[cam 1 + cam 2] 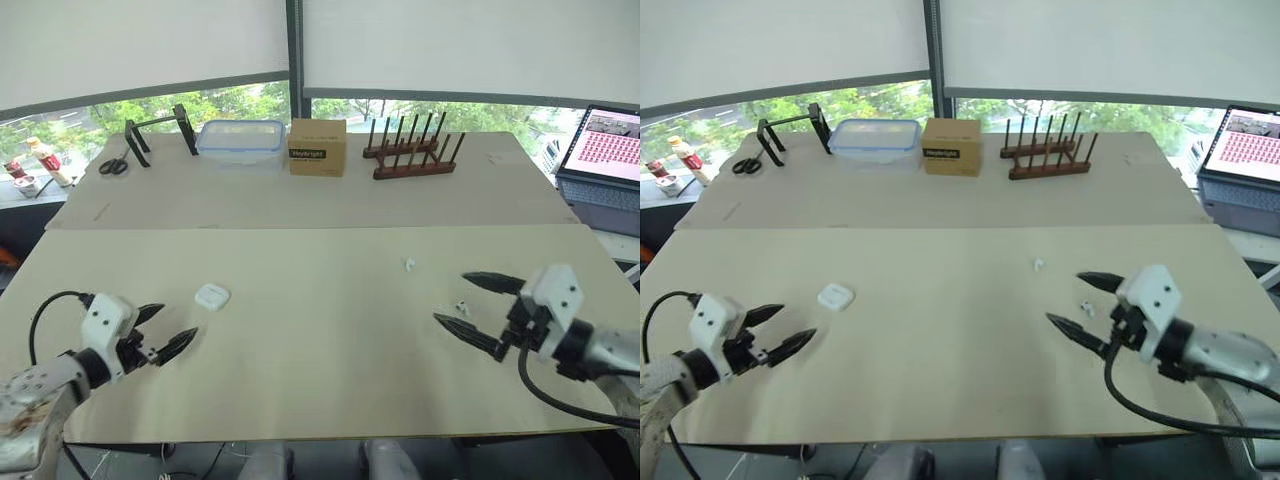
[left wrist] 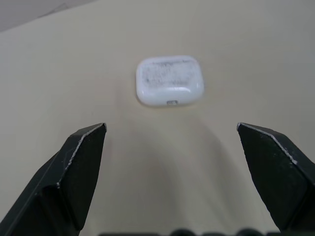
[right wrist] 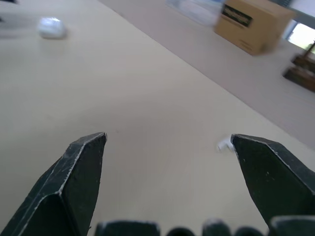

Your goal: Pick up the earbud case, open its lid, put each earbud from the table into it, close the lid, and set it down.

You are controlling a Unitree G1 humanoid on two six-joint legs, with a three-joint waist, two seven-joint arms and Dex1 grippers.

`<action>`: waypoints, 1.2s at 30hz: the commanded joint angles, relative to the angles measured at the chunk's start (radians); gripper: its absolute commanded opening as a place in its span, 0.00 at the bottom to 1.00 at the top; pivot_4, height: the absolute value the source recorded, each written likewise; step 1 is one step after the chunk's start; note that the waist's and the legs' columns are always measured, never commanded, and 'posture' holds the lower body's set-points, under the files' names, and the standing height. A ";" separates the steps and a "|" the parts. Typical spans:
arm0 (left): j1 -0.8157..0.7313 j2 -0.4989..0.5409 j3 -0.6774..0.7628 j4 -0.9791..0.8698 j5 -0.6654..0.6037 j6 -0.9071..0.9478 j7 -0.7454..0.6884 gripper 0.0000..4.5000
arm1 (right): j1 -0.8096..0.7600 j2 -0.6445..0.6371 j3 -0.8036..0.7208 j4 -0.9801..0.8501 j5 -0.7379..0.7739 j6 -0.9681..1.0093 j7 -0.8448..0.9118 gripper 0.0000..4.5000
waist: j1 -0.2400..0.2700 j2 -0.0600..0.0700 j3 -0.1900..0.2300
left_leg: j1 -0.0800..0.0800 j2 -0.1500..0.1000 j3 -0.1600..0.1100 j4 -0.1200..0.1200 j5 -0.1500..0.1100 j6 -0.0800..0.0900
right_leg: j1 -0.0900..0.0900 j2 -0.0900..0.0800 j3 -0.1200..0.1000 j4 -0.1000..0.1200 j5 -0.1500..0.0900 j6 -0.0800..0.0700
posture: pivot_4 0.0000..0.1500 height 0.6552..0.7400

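Two grippers hover low over the near table (image 1: 320,350), both spread wide and holding nothing. The left gripper (image 1: 177,321) points at the closed earbud case (image 1: 211,296), which lies flat at its one o'clock, clear of the fingers and probably lined up for the pickup. The right gripper (image 1: 450,297) has one white earbud (image 1: 462,305) lying between its fingers. The second earbud (image 1: 409,265) sits near its ten o'clock. At twelve o'clock, far back, the cardboard box (image 1: 317,146) and wooden rack (image 1: 412,150) stand well apart from the work.
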 commanded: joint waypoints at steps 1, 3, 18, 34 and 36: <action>-0.055 -0.006 -0.048 0.011 0.015 0.011 0.012 1.00 | -0.083 -0.040 0.046 -0.029 0.047 0.056 0.048 1.00 | 0.002 0.000 0.000 | 0.000 0.000 -0.001 0.000 0.000 0.000 | 0.000 0.000 -0.001 0.000 0.000 0.000 | 1.00 1.00; -0.102 -0.014 -0.081 0.036 0.025 0.032 0.022 1.00 | -0.144 -0.070 0.081 -0.031 0.077 0.089 0.096 1.00 | 0.002 -0.001 0.000 | 0.000 0.000 -0.001 -0.001 0.000 0.000 | 0.000 0.000 -0.001 -0.001 0.000 0.000 | 1.00 1.00; -0.226 -0.036 -0.167 0.162 0.062 0.112 0.052 1.00 | -0.329 -0.057 0.183 -0.023 0.132 0.128 0.204 1.00 | 0.001 -0.001 0.001 | -0.001 0.000 -0.001 0.000 0.000 0.000 | -0.001 -0.001 -0.001 0.000 0.000 0.000 | 1.00 1.00; -0.264 -0.002 -0.237 0.256 0.125 0.121 -0.003 0.88 | -0.457 -0.005 0.248 -0.028 0.129 0.180 0.192 1.00 | 0.003 0.000 0.000 | 0.000 0.000 -0.001 0.000 0.000 0.000 | -0.001 -0.001 -0.001 0.002 0.000 0.000 | 1.00 1.00; -0.258 0.010 -0.250 0.264 0.132 0.115 -0.024 0.72 | -0.466 -0.001 0.250 -0.029 0.129 0.187 0.190 1.00 | 0.001 0.000 0.000 | 0.000 0.000 -0.001 0.000 0.000 0.000 | -0.001 -0.001 -0.001 0.002 0.000 0.000 | 1.00 1.00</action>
